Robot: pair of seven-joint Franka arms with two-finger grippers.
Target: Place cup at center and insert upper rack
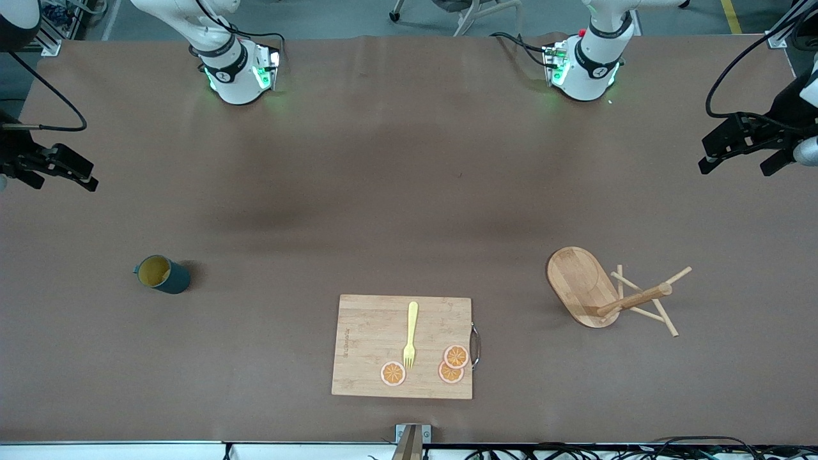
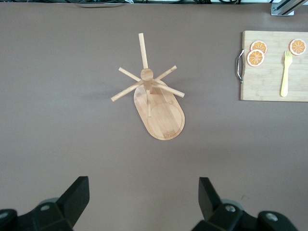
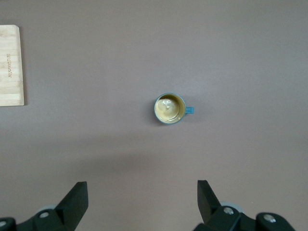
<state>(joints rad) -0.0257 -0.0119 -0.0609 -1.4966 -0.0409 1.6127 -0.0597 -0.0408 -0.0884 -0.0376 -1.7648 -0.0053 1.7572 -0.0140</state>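
The cup (image 1: 161,274), dark teal with a mustard-yellow inside, stands upright on the brown table toward the right arm's end; in the right wrist view the cup (image 3: 170,108) shows its small side handle. The upper rack (image 1: 601,294), a light wooden stand with an oval base, a thick post and thin pegs, stands upright toward the left arm's end, and shows again as the rack (image 2: 159,106) in the left wrist view. My left gripper (image 1: 735,167) (image 2: 143,185) hangs open and empty over the table's edge. My right gripper (image 1: 61,182) (image 3: 143,187) is also open and empty, up over its own end.
A rectangular bamboo cutting board (image 1: 364,332) lies at mid-table, nearer the front camera than the cup and rack. On it are a yellow fork (image 1: 411,335) and three orange slices (image 1: 393,373). Its metal handle (image 1: 474,345) faces the rack.
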